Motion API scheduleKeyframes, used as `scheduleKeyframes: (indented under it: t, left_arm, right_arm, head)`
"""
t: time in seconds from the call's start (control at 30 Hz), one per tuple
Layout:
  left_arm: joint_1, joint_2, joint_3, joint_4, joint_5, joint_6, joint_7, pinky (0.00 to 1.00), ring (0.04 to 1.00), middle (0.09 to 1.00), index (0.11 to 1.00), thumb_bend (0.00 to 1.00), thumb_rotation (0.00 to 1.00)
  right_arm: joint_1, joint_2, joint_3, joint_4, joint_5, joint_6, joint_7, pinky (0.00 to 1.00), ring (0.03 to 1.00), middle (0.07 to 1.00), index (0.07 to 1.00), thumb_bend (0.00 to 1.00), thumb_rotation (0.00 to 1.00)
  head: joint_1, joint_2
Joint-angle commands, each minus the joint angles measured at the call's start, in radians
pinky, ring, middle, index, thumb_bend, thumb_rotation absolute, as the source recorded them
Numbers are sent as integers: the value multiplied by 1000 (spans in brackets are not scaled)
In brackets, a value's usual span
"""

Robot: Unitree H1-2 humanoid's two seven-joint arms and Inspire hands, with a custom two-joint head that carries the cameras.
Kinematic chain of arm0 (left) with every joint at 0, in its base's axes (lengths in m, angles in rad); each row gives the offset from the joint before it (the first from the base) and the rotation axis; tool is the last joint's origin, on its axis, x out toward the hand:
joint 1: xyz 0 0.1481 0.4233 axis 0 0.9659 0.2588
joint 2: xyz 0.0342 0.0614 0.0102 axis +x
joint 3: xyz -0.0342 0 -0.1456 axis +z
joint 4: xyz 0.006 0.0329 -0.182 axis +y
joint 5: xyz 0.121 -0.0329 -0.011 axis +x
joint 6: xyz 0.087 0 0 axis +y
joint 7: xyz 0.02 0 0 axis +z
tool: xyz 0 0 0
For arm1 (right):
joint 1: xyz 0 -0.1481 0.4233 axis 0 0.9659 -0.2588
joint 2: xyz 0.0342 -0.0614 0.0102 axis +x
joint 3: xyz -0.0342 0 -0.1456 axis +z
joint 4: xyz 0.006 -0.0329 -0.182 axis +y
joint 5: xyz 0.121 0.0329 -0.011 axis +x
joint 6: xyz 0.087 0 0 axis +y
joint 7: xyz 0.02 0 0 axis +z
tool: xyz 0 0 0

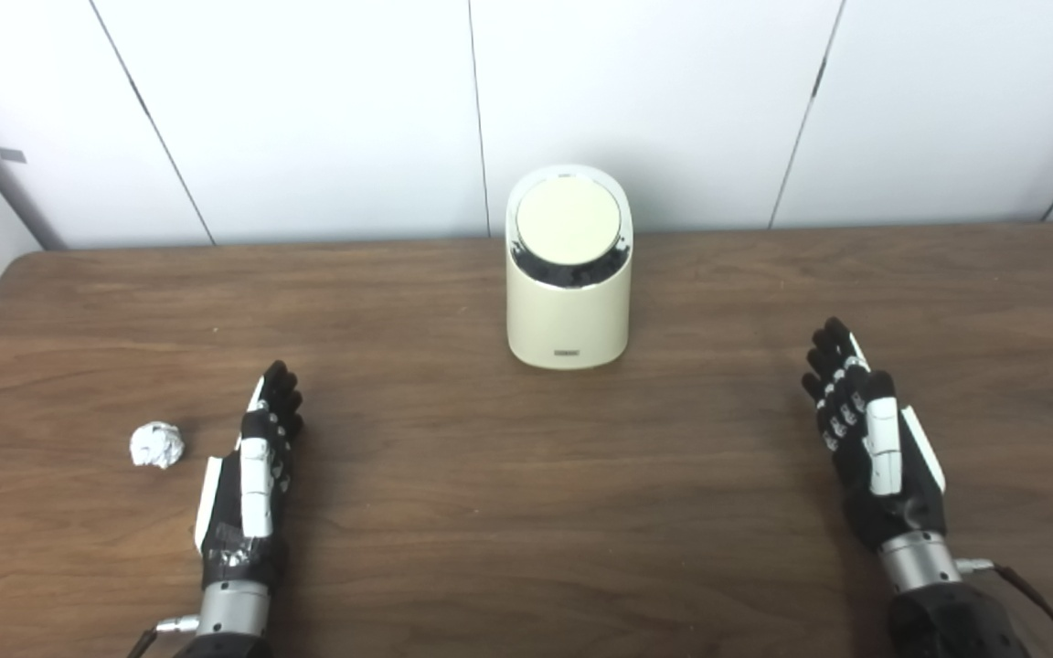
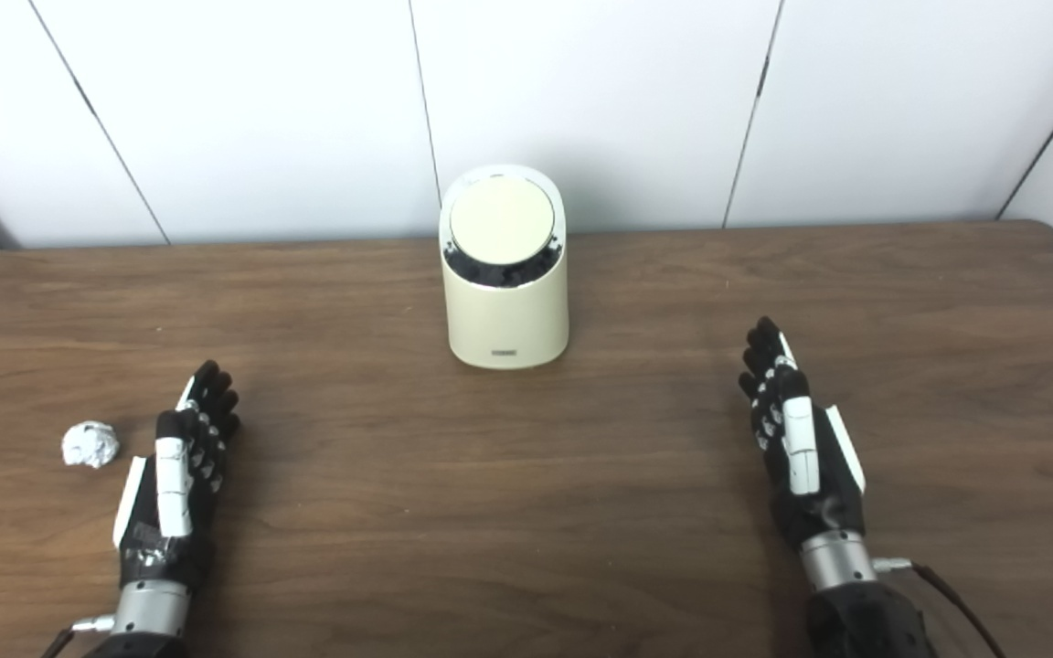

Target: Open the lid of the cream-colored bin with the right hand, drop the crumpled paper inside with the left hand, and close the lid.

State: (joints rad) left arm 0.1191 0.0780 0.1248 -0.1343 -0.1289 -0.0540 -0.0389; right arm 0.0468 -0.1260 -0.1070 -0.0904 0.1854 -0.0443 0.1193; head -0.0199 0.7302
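We note the cream-colored bin (image 1: 568, 302) standing upright toward the back middle of the brown worktop (image 1: 526, 512), its round lid (image 1: 569, 220) down and closed. The crumpled paper (image 1: 157, 445) lies near the front left, just beside our left hand (image 1: 252, 475) but apart from it. Both that hand and our right hand (image 1: 869, 439), well off to the right of the bin, sit with fingers stretched out and empty.

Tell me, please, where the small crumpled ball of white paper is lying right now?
The crumpled white paper ball lies on the brown wooden table at its near left, just outside the open left hand, untouched.
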Motion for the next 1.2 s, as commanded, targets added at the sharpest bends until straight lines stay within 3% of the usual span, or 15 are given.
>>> scheduleKeyframes:
  t: [0.0,1.17]
  left_arm:
    - [7,-3,-2,-5,-4,-5,0,997,987,980,992,684,1000]
    - [17,-5,-3,-13,-2,-12,0,993,979,975,983,675,1000]
  right_arm:
    - [27,10,5,46,1,-33,5,1000,1000,995,988,651,1000]
    - [39,10,8,29,7,-33,9,1000,1000,985,979,656,1000]
  head:
    - [-3,1]
    - [-1,-19]
